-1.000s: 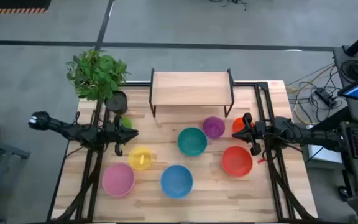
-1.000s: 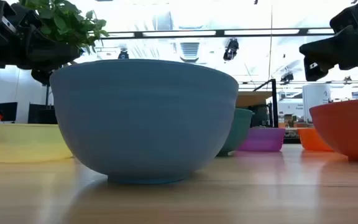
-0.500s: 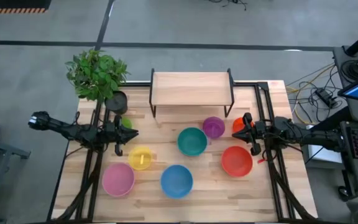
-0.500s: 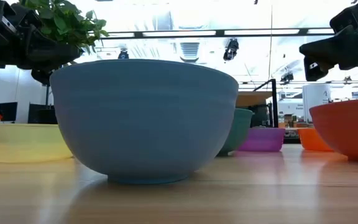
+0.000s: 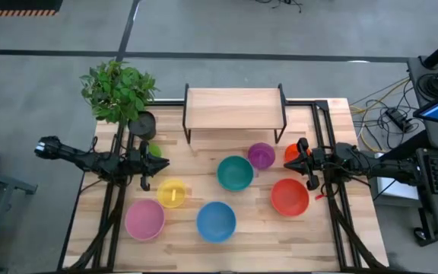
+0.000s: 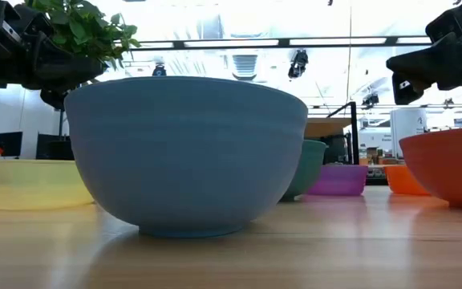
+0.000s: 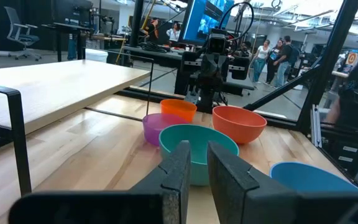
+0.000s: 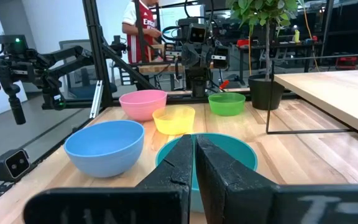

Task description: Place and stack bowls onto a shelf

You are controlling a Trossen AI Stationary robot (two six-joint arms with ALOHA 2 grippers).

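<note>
Eight bowls rest upright on their bases on the table: teal (image 5: 235, 173), purple (image 5: 261, 155), orange (image 5: 290, 154), red (image 5: 290, 197), blue (image 5: 216, 221), yellow (image 5: 172, 193), pink (image 5: 144, 219) and lime green (image 5: 154, 151). The shelf (image 5: 234, 107) stands on its black legs at the far edge, its wooden top bare. My left gripper (image 5: 163, 162) hovers shut above the table's left side, beside the lime green bowl. My right gripper (image 5: 303, 157) hovers shut over the orange bowl, covering part of it. Each wrist view looks across at the teal bowl (image 7: 219, 140) (image 8: 232, 149).
A green plant (image 5: 119, 91) in a dark pot (image 5: 142, 123) stands at the far left corner, left of the shelf. Black frame rails (image 5: 114, 205) run along both table sides. People stand in the room beyond (image 7: 284, 53). Bare wood (image 5: 280, 243) shows along the near edge.
</note>
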